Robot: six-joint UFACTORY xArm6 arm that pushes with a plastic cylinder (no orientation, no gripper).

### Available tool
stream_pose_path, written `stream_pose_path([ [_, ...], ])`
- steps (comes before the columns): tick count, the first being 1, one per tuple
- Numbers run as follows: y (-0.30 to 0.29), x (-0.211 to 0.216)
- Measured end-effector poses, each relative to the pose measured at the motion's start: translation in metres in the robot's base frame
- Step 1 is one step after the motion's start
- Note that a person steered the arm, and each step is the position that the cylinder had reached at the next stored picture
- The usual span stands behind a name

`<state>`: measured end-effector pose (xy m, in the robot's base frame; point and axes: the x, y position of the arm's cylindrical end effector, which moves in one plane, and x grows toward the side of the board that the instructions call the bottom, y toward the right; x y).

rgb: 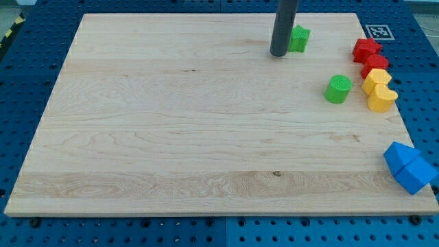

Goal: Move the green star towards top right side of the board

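The green star (299,38) lies near the view's top, right of centre, partly hidden by my rod. My tip (278,53) rests on the board at the star's left edge, touching or almost touching it. A green cylinder (337,89) stands further to the view's right and lower, apart from the tip.
At the view's right edge lie a red star (366,49), a red block (375,65), two yellow blocks (376,80) (381,99), and two blue blocks (398,156) (417,174) at the lower right. The wooden board (171,123) sits on a blue pegboard. A marker tag (376,31) is at top right.
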<state>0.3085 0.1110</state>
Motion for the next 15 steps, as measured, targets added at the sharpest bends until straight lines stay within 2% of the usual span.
stream_pose_path([
  [2, 0.038, -0.002],
  [3, 0.043, -0.042],
  [5, 0.056, -0.079],
  [6, 0.056, -0.071],
  [7, 0.046, -0.042],
  [9, 0.095, -0.074],
  [10, 0.095, -0.074],
  [11, 0.1, -0.092],
  [15, 0.123, -0.09],
])
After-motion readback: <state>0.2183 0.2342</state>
